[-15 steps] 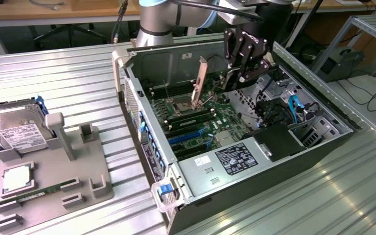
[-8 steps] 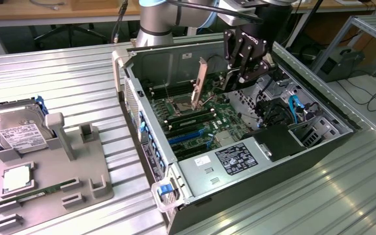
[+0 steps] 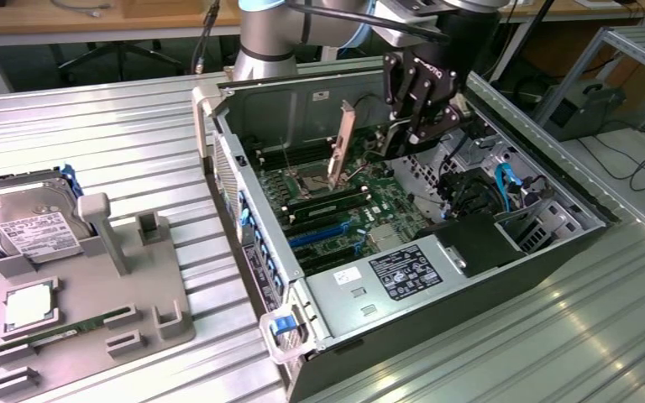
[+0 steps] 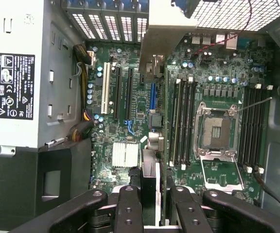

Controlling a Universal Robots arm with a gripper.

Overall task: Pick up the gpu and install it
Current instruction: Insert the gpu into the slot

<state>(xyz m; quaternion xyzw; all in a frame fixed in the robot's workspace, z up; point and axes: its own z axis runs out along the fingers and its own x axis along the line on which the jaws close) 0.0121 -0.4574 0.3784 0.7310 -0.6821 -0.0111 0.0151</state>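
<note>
gripper point(image 4: 152, 201) clamped on gpu point(image 4: 155, 63) | apparently above motherboard slots point(image 4: 123, 92); inside open case point(image 3: 289, 113)

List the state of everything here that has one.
gripper, shut on the gpu.
gpu, held on edge over the motherboard.
computer case, on its side, open.
cpu socket, open, empty.
hard drive, on the tray.

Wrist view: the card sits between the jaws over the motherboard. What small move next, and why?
Probably a short, slow descent. The jaws grip the green rectangular gpu card on edge, and it looks roughly lined up with the long blue plastic slot on the green motherboard, apparently not yet seated.
</note>
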